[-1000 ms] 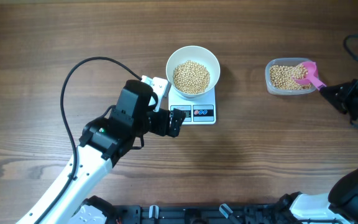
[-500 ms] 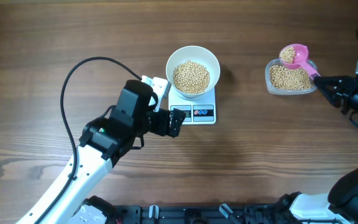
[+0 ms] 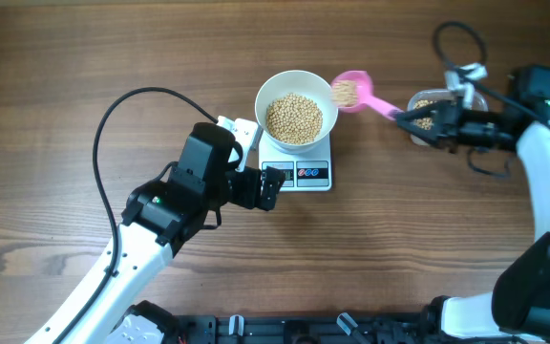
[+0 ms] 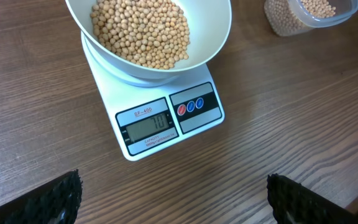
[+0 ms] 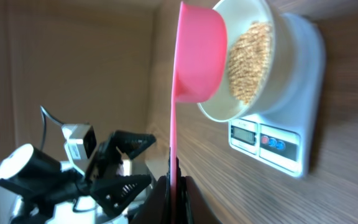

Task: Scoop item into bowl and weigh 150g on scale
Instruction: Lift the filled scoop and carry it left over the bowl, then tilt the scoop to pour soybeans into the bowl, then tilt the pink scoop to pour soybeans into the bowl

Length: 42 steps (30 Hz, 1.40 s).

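Observation:
The white bowl holds a heap of tan beans and stands on the white scale. My right gripper is shut on the handle of a pink scoop. The scoop carries some beans and hangs level at the bowl's right rim. In the right wrist view the scoop is edge-on just beside the bowl, above the scale. My left gripper stands open and empty at the scale's front left. Its wrist view shows the bowl, beans and lit display.
A clear plastic tub with more beans sits right of the scale, partly hidden under my right gripper. It also shows in the left wrist view as the tub at the top right. A black cable loops over the table behind my left arm.
My right arm lifted the pink scoop, loaded with beans, out of the tub and carried it left to the bowl's right rim. The left arm has not moved.

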Each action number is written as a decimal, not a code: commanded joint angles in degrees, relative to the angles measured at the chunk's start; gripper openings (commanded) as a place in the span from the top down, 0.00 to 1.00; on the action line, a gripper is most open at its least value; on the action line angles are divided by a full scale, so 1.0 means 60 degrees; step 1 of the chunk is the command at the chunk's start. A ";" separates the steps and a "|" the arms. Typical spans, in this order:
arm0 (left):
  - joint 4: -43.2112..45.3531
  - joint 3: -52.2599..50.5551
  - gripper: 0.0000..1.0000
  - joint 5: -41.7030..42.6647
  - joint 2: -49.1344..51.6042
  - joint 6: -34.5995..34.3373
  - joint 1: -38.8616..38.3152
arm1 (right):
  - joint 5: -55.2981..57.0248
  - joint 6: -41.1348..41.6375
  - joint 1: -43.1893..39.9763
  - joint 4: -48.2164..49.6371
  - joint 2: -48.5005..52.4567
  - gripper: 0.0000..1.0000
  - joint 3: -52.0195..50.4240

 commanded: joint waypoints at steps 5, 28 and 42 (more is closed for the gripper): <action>0.0000 -0.0011 0.00 -0.0055 0.0018 0.0186 -0.0040 | 0.0466 0.0696 0.1596 0.1581 0.0149 0.96 -0.0066; 0.0000 -0.0011 0.00 -0.0055 0.0018 0.0186 -0.0040 | 0.7114 -0.0044 0.4200 0.3184 -0.1443 0.96 -0.0066; 0.0000 -0.0011 0.00 -0.0055 0.0018 0.0186 -0.0040 | 0.8368 -0.1377 0.5118 0.3894 -0.1443 0.96 -0.0066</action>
